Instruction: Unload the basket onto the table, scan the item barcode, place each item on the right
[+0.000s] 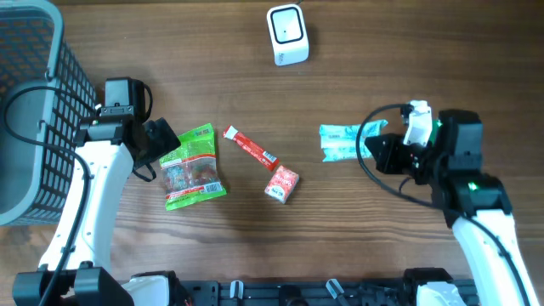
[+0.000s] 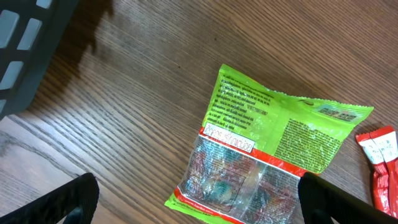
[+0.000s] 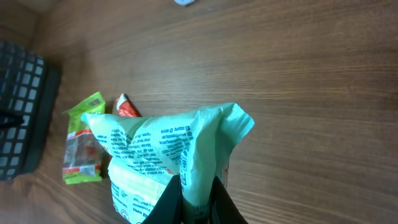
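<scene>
On table (image 1: 195,51), four packets (image 1: 192,167), right tool (image 3: 196,202) clamps mint packet (image 1: 342,141), left tool (image 1: 166,140) agape

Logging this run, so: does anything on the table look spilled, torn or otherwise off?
Nothing looks spilled or torn. Only oddity: the mint-green plastic packet is bunched and creased where the right gripper pinches its end. The green snack bag, red stick sachet and small red packet lie flat, merely skewed.

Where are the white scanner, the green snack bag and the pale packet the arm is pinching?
white scanner (image 1: 287,34): overhead view, top face.
green snack bag (image 2: 261,118): left wrist view, printed green part.
pale packet (image 3: 155,146): right wrist view, printed side.
</scene>
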Action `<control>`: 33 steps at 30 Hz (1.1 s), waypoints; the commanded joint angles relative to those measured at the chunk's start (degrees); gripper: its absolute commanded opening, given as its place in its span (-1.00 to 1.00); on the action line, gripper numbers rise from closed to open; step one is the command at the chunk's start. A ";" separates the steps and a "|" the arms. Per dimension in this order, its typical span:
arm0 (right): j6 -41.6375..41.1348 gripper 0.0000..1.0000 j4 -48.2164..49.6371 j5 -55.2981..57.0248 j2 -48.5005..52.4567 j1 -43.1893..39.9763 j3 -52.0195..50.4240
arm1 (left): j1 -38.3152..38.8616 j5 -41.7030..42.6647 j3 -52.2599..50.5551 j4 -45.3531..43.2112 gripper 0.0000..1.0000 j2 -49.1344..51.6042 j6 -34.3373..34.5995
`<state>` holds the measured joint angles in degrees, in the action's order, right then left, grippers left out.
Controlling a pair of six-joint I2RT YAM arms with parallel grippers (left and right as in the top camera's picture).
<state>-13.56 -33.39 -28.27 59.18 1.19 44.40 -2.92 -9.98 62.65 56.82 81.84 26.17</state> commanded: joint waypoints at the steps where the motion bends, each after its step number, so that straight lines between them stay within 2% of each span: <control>1: 0.13 -0.91 -1.01 -1.44 -2.43 -0.04 1.49 | -0.26 0.11 0.79 0.00 1.00 -0.20 -0.46; 7: 1.57 -0.91 -6.58 -0.96 -2.38 -0.04 4.04 | -0.26 0.11 0.81 0.00 1.00 -0.20 -0.46; 12: 1.68 -0.91 -14.27 5.77 -1.92 -0.04 12.00 | -0.26 0.11 0.79 0.00 1.00 -0.20 -0.46; 16: 4.98 -0.92 -21.46 9.11 3.19 -0.04 23.63 | -0.24 0.11 0.81 0.00 1.00 -0.20 -0.46; 23: 7.50 -0.91 -31.28 23.50 22.27 2.01 54.82 | -0.26 0.11 0.81 0.00 1.00 -0.20 -0.46; 25: 7.41 -0.91 -31.19 31.43 28.37 5.46 63.06 | -0.26 0.11 0.81 0.00 1.00 -0.20 -0.46; 28: 7.61 -0.91 -27.45 41.57 34.62 10.01 68.28 | -0.26 0.11 0.79 0.00 1.00 -0.20 -0.46; 33: 14.27 -0.91 -9.62 61.26 46.82 19.74 68.37 | -0.26 0.11 0.81 0.00 1.00 -0.20 -0.46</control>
<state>-4.80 -49.32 16.01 99.15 15.99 111.85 -2.92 -9.98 62.65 56.80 81.84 26.17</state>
